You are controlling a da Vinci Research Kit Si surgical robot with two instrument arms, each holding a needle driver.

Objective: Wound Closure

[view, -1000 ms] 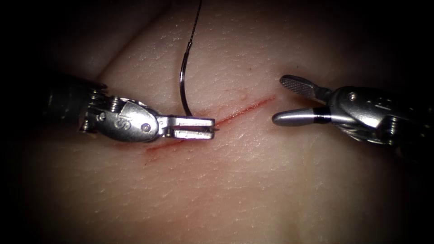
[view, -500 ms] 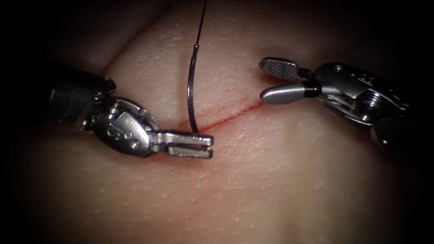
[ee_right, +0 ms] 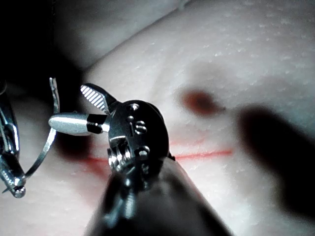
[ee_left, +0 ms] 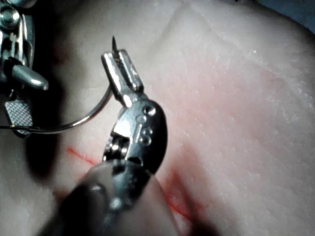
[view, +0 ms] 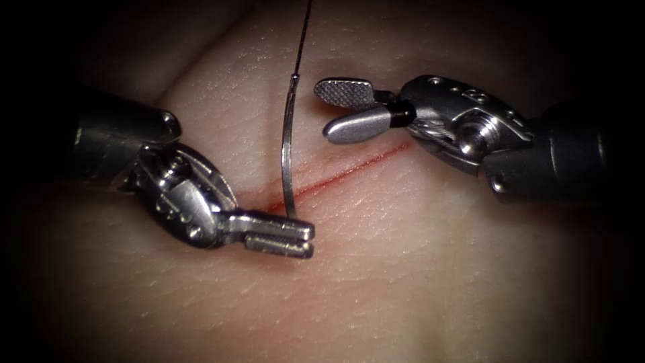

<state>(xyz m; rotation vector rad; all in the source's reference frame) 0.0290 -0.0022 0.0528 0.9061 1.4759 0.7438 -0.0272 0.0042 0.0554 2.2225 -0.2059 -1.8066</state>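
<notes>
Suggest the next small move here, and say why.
Probably ease the right gripper leftward to take the needle on its upper curve: it is open, empty, just right of the needle. The left gripper holds the needle near its tip, clear of the tissue.

The left tool sits over the cut in the tissue, its jaws holding the needle near its point, clear of the tissue. The thread runs on from the needle's far end. The right tool, jaws apart, hangs just right of the needle.
</notes>
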